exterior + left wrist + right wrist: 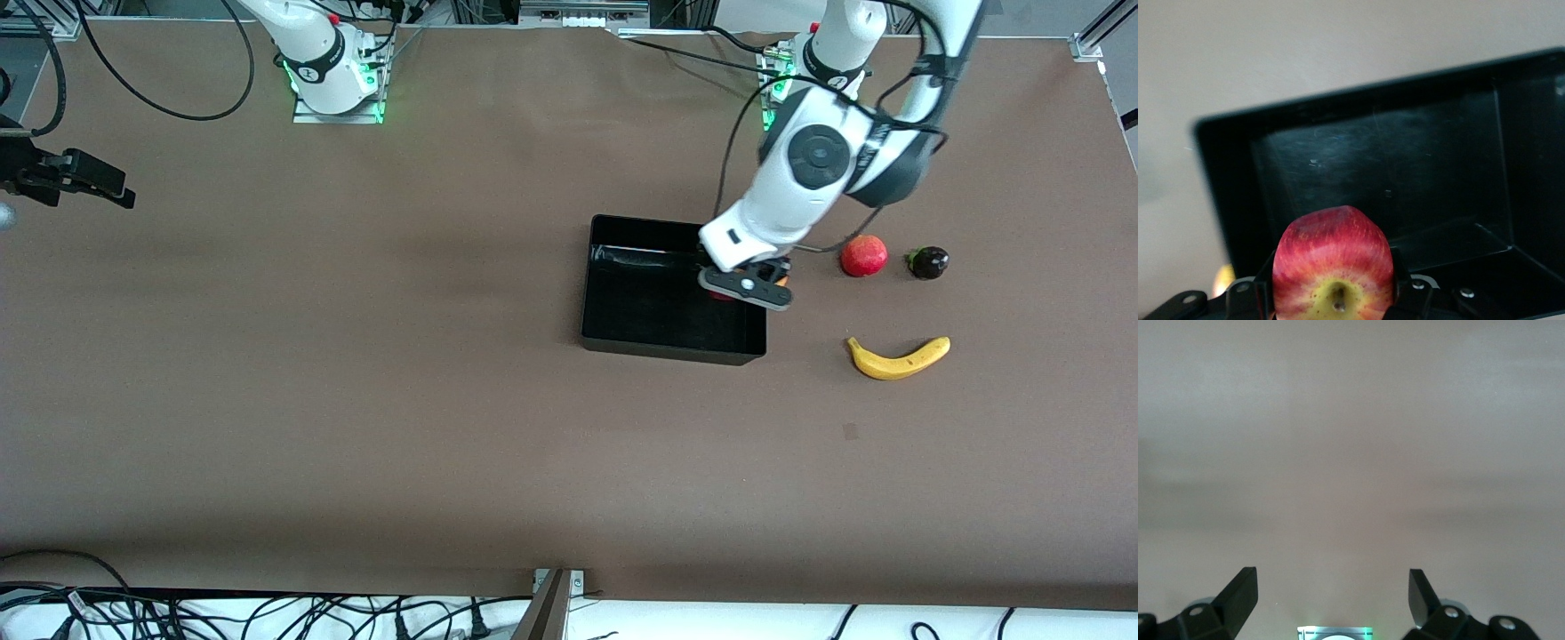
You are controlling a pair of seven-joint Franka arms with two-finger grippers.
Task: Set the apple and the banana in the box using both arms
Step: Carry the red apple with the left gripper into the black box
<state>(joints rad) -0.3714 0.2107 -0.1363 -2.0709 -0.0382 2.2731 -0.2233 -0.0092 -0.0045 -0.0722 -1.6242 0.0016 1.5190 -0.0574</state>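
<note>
Apple pinched in left pincer over box; right pincer waits spread.

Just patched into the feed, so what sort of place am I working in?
Likely a robotics lab bench: a table under brown sheeting, two arms bolted along one edge, loose cables along the edge nearest the camera. The left pincer holds an apple over a box.

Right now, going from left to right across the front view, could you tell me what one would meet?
Right gripper → box → left gripper holding the apple over the box → red fruit, banana → dark fruit.
</note>
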